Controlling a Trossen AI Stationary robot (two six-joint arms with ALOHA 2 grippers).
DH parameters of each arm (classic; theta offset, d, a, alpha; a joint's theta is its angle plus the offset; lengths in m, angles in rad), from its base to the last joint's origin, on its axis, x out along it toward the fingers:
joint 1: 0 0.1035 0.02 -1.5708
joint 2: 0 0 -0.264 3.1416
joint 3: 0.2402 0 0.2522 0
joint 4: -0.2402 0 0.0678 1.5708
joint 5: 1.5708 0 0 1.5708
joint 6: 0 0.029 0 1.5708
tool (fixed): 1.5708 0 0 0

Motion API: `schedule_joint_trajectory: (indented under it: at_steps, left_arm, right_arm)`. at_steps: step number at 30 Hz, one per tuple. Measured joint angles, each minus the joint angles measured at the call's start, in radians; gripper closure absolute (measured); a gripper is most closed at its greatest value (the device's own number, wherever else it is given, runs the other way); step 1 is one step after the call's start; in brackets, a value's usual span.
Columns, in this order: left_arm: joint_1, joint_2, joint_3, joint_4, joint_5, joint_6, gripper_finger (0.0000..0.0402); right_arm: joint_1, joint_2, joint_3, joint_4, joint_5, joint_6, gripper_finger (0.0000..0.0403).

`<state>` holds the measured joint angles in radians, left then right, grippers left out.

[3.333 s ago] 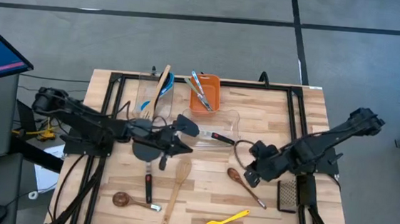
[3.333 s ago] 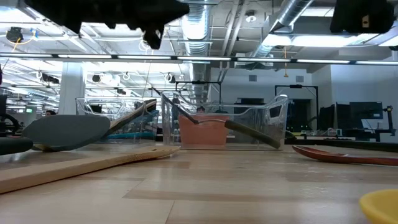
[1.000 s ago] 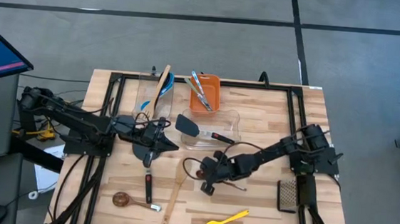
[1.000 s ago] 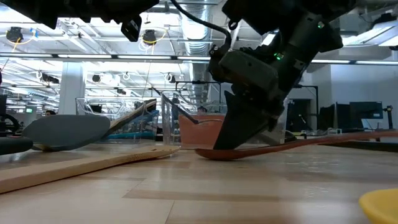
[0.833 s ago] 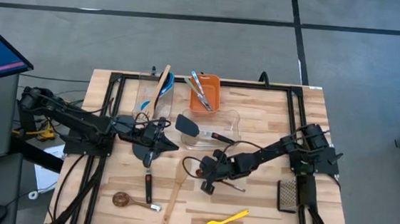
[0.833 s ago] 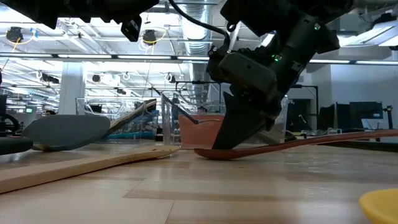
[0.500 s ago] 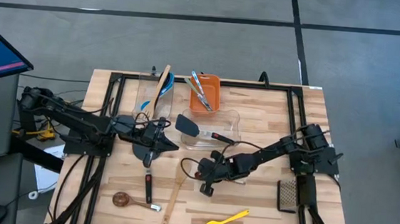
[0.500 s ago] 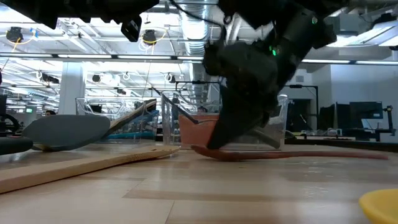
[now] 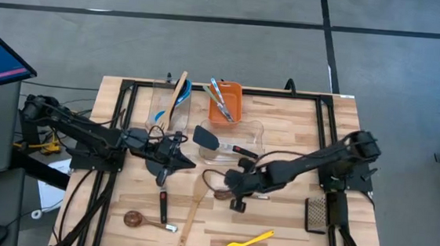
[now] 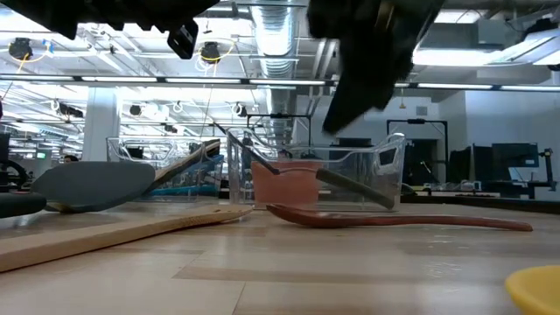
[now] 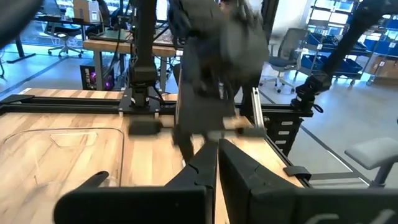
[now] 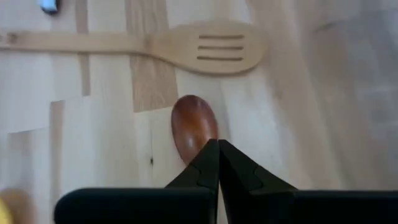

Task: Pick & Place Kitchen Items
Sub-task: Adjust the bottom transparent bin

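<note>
Right pincer (image 9: 238,189) at mid-counter, fingers pressed together with no gap, holding nothing; raised clear of the counter (image 9: 298,129) in the low view, directly above the dark reddish-brown wooden spoon (image 9: 222,181). Reddish-brown spoon flat on the boards, bowl toward the left, just beside the slotted wooden spatula (image 9: 194,207); in the right wrist view, closed fingertips (image 12: 214,163) over the spoon bowl (image 12: 194,126), contact not discernible.

Left pincer (image 9: 192,162) left of centre, fingers likewise together, empty, above the head of a black turner (image 9: 162,183).

Remaining utensils: yellow spoon (image 9: 248,242) at the near edge, small brown spoon (image 9: 138,220) near left, black spatula (image 9: 217,142) resting in the clear tub (image 9: 252,129), further utensils standing in the orange bin (image 9: 225,101) and the far clear tub (image 9: 161,95).
</note>
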<state>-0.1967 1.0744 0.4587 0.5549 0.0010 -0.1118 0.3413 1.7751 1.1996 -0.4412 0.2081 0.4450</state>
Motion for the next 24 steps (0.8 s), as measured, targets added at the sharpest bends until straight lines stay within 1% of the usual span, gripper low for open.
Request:
schedule_joint_trajectory:
  at_steps: [2, 6, 12, 16, 19, 22, 24]
  left_arm:
    - [-0.001, 0.0, 0.0, 0.001, 0.0, 0.001, 0.04]
    - [-0.001, 0.0, 0.0, 0.001, 0.0, 0.001, 0.04]
    - [-0.001, 0.0, 0.0, 0.0, 0.0, 0.001, 0.04]
    - [-0.001, 0.001, 0.0, 0.001, -0.005, 0.002, 0.04]
    - [-0.001, 0.027, 0.001, 0.009, -0.044, 0.002, 0.04]
    - [0.0, 0.083, 0.001, 0.058, -0.085, 0.002, 0.04]
    - [0.005, 0.128, 0.017, 0.075, -0.09, 0.002, 0.04]
  right_arm:
    - [0.014, -0.067, 0.001, -0.059, 0.009, 0.0, 0.0403]
    - [0.064, -0.192, 0.001, -0.115, 0.04, -0.009, 0.0403]
    - [0.165, -0.334, 0.001, -0.167, 0.137, -0.036, 0.0403]
    - [0.238, -0.387, 0.001, -0.206, 0.25, -0.036, 0.0403]
    - [0.291, -0.417, 0.001, -0.252, 0.355, -0.015, 0.0403]
    - [0.339, -0.434, 0.001, -0.333, 0.455, 0.048, 0.0403]
    - [0.367, -0.442, 0.001, -0.396, 0.506, 0.1, 0.0403]
